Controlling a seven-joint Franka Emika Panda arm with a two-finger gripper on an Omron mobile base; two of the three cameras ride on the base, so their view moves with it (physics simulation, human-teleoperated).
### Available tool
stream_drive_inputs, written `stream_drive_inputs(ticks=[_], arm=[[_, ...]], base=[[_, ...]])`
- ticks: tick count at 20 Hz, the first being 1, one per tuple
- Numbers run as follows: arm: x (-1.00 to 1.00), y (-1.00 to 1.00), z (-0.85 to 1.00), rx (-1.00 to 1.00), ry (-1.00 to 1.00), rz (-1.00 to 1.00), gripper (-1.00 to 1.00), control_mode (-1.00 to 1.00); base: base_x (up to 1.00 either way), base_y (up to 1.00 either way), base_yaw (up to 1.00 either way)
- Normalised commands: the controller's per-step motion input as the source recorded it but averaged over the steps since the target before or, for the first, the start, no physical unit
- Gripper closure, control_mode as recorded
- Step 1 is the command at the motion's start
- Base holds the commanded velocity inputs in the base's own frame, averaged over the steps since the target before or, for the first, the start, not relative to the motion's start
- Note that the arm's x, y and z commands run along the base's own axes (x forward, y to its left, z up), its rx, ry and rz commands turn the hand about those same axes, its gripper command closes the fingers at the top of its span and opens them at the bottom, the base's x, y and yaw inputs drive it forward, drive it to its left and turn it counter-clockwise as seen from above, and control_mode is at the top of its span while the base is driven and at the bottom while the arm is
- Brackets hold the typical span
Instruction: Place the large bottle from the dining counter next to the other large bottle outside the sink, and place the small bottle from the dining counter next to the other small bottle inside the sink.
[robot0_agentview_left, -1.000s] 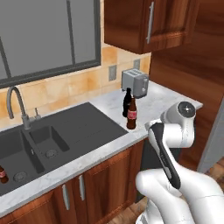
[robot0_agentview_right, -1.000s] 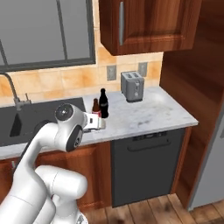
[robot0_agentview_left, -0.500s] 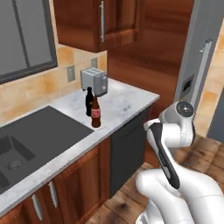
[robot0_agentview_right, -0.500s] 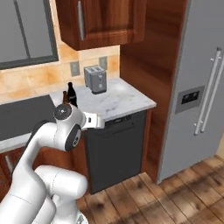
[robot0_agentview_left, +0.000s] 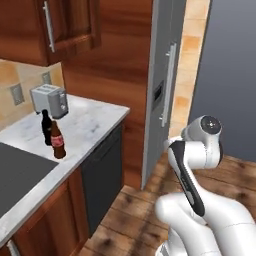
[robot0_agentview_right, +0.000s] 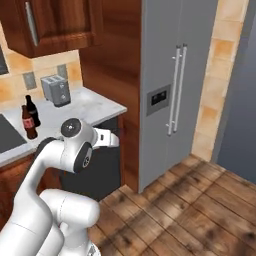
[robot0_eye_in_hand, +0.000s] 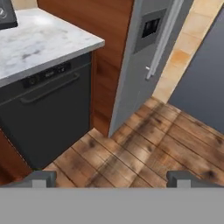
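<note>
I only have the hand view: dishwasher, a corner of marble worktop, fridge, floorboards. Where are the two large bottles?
Observer: The brown red-labelled bottle stands upright on the worktop, with the tall black bottle close behind it.
Operator: What's around them?
Observer: A silver toaster sits by the wall beyond them. In the left base view, the dark sink lies to their lower left.
Operator: How does my gripper sit relative to them?
Observer: In the right base view the gripper points toward the fridge, away from both bottles.
</note>
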Motion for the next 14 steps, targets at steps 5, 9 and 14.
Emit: stream_drive_inputs(ticks=[5,9,14], arm=[[0.0,0.0,0.0,0.0,0.0,0.0,-1.0,1.0],[0.0,0.0,0.0,0.0,0.0,0.0,-1.0,1.0],[0.0,0.0,0.0,0.0,0.0,0.0,-1.0,1.0]], base=[[0.0,-0.96,-0.39],[0.0,-1.0,-0.36],[0.0,-0.95,-0.44]])
